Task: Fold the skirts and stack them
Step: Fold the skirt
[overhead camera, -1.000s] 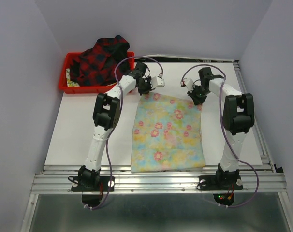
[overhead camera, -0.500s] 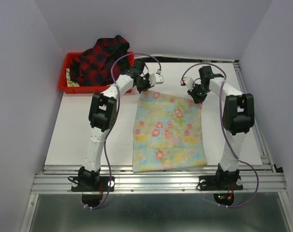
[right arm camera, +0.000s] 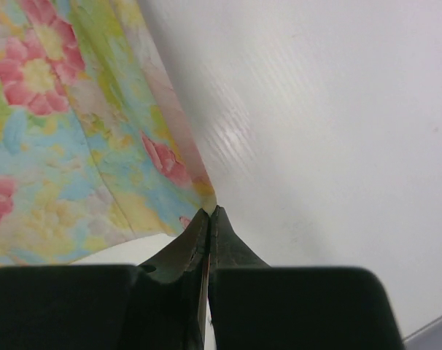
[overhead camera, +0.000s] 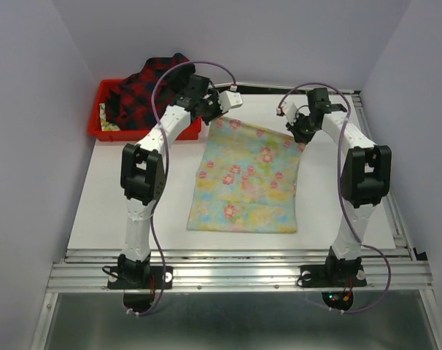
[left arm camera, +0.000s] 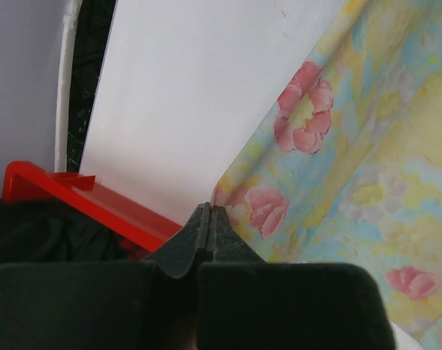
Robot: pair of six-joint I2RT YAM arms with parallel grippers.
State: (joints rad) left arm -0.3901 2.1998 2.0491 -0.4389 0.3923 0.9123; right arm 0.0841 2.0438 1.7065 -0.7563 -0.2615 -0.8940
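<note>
The pastel yellow and blue skirt with pink flowers (overhead camera: 248,177) lies spread on the white table, its far edge raised. My left gripper (overhead camera: 212,117) is shut on its far left corner, seen in the left wrist view (left arm camera: 211,208) with the cloth (left arm camera: 352,146) hanging from it. My right gripper (overhead camera: 303,133) is shut on its far right corner, seen in the right wrist view (right arm camera: 210,211) with the cloth (right arm camera: 75,131). The red-and-black plaid skirt (overhead camera: 149,89) lies heaped in the red tray at the back left.
The red plastic tray (overhead camera: 101,130) stands at the table's back left corner, close to my left gripper; its rim shows in the left wrist view (left arm camera: 82,197). Grey walls enclose the table. A metal rail (overhead camera: 235,271) runs along the near edge.
Both grippers have lifted and moved toward the back with the floral skirt's far corners. The skirt's near edge has slid away from the front rail, and the cloth now slants leftward.
</note>
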